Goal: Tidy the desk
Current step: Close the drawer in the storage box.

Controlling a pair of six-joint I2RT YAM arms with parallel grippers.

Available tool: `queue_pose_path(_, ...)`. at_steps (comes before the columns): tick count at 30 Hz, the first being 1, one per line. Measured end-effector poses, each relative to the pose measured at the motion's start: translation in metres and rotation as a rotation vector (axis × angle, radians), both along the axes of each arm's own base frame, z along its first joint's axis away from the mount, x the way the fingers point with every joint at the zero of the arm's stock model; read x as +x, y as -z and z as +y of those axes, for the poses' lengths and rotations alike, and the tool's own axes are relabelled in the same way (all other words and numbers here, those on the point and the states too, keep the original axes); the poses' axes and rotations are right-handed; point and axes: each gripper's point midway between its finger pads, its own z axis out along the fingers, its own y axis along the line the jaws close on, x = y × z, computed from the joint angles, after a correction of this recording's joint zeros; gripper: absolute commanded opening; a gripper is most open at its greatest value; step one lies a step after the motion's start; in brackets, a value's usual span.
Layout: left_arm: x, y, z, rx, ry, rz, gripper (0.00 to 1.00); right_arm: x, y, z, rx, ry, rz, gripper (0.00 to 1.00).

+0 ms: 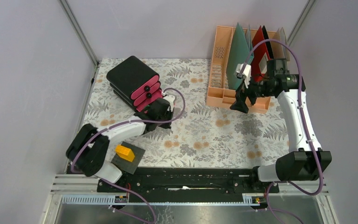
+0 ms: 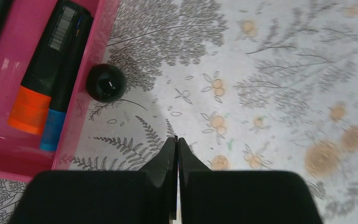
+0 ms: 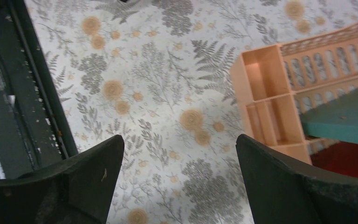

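- Far left: a black box [image 1: 129, 77] with a pink drawer [image 2: 0, 149] open, markers [image 2: 51, 56] lying inside.
- Left hand [image 2: 176, 140]: fingers pressed together on nothing, low over the cloth, near the drawer's knob [image 2: 106, 82].
- Worktop [image 1: 200, 135]: it fills the middle from near edge to far. It is likely rigid and fixed under a soft cloth that could ruck if dragged. It offers nothing to grip, so take the loose items instead.
- Right hand [image 3: 179, 139]: spread wide and empty, just before the peach rack [image 1: 220, 70] at far right.
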Motion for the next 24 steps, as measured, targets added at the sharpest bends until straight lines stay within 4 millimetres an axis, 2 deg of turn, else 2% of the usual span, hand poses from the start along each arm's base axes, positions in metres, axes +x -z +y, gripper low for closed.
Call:
queue_pose_path(3, 0.009, 0.027, 0.007, 0.102, -0.023, 0.033, 0.00, -0.010, 0.015, 0.008, 0.052, -0.028, 0.044, 0.96)
queue_pose_path(8, 0.024, 0.055, 0.019, 0.232, -0.054, 0.043, 0.00, -0.020, 0.027, 0.018, 0.114, -0.064, 0.078, 0.96)
queue_pose_path(9, 0.033, 0.052, 0.020, 0.260, -0.065, 0.016, 0.01, -0.021, 0.027, 0.019, 0.123, -0.069, 0.078, 0.96)
queue_pose_path(10, 0.040, 0.051, 0.022, 0.284, -0.075, 0.000, 0.04, -0.023, 0.027, 0.020, 0.133, -0.076, 0.073, 0.96)
queue_pose_path(14, 0.066, 0.053, 0.033, 0.411, -0.135, -0.067, 0.30, -0.030, 0.023, 0.025, 0.161, -0.100, 0.053, 0.96)
queue_pose_path(18, 0.093, 0.050, 0.048, 0.493, -0.204, -0.114, 0.45, -0.034, 0.021, 0.027, 0.178, -0.118, 0.040, 0.96)
queue_pose_path(22, 0.120, 0.046, 0.067, 0.527, -0.293, -0.136, 0.55, -0.035, 0.023, 0.027, 0.179, -0.123, 0.037, 0.96)
queue_pose_path(24, 0.130, 0.044, 0.077, 0.537, -0.331, -0.140, 0.57, -0.036, 0.025, 0.027, 0.179, -0.124, 0.040, 0.96)
